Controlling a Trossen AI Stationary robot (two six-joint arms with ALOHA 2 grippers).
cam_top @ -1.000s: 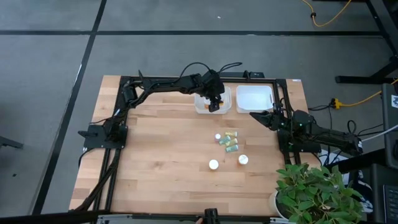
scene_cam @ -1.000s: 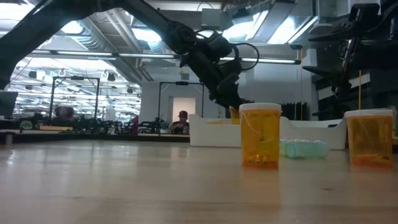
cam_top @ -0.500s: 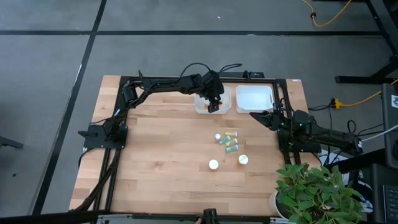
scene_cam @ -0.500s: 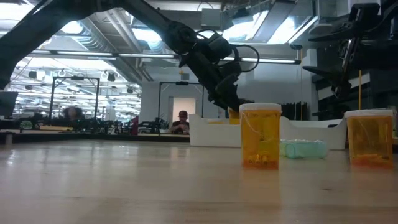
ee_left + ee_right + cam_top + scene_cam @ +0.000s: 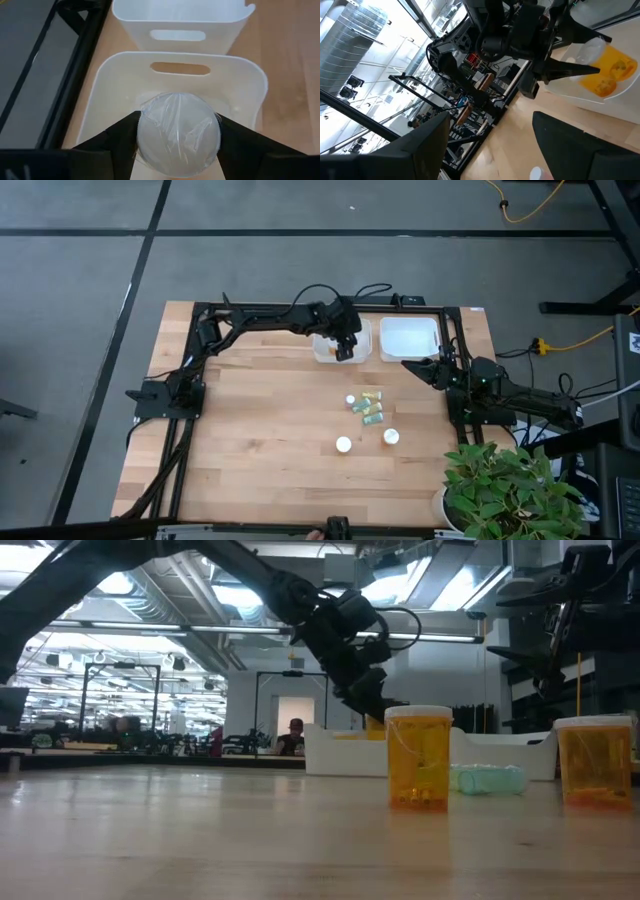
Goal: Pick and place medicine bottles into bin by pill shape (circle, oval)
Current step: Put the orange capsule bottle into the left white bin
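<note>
One orange bottle [image 5: 178,131] sits in your left end effector [image 5: 344,350] over the left bin [image 5: 250,87]; several bottles [image 5: 366,416] wait on the worktop [image 5: 250,430]

Wooden table [image 5: 260,440] stands on grey floor [image 5: 80,300] crossed by dark lines. Potted plant [image 5: 505,490] at one near corner (leaves overhang the edge). Yellow cable [image 5: 525,205] lies on floor beyond. Person [image 5: 293,736] visible in room behind.

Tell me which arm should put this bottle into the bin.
Left. The left pincer already grips the orange bottle by its cap directly over the left bin. The right pincer waits open beside the other bin.
</note>
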